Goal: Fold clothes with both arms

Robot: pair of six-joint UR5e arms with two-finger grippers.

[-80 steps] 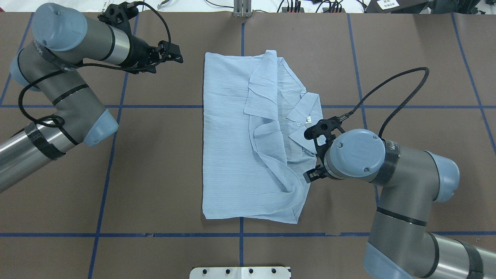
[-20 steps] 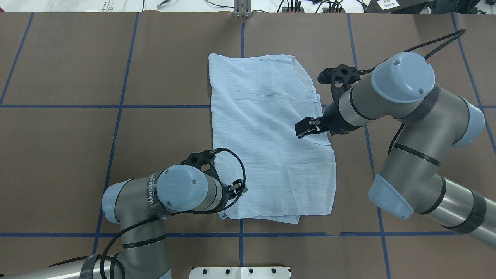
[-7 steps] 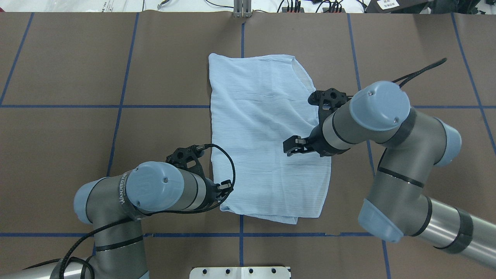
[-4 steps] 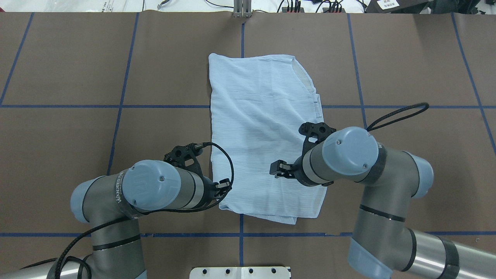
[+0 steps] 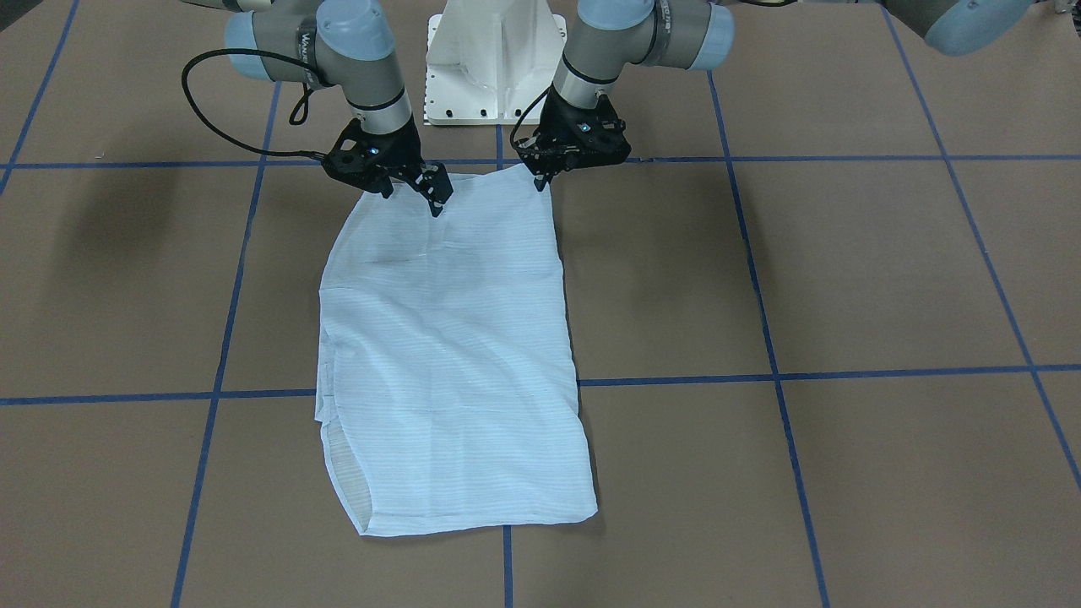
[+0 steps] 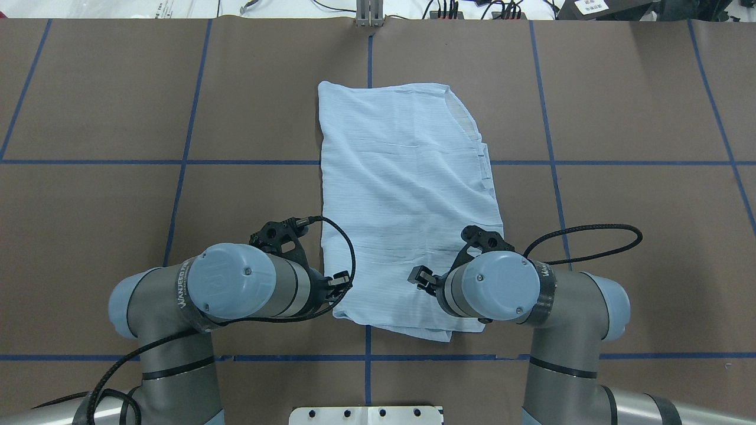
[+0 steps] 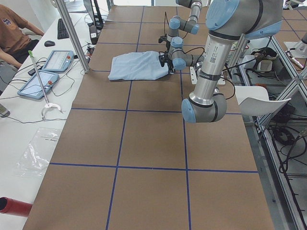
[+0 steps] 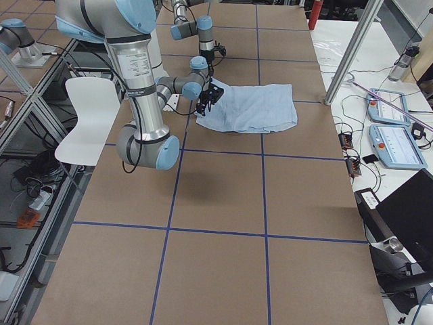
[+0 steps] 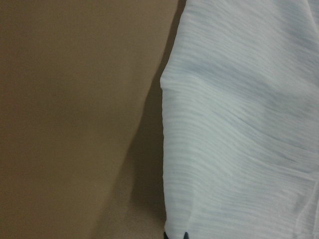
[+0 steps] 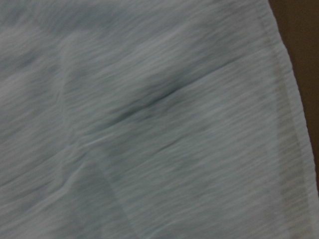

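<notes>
Left gripper [image 5: 540, 179]: fingers drawn together to a point, pinching the shirt [image 5: 448, 355] at one corner of its hem.
Right gripper [image 5: 412, 198]: fingers spread, tips down at the fabric. It is at the same end of the shirt as the left gripper, nearer the other corner.
Shirt: folded into a long flat panel on the table [image 5: 844, 270], one short end at the grippers, the rest stretching away from both of them.
Front-facing view: the only one where both sets of fingertips show plainly; from overhead the wrists cover much of them.
Left wrist view: the shirt's edge with a dark shadow beside it on brown table.
Right wrist view: crinkled fabric nearly edge to edge, a stitched hem at one side.
Behind the grippers: the white base [image 5: 494, 59].
Left-end view: a seated person [image 7: 12, 28], well apart from both grippers.
</notes>
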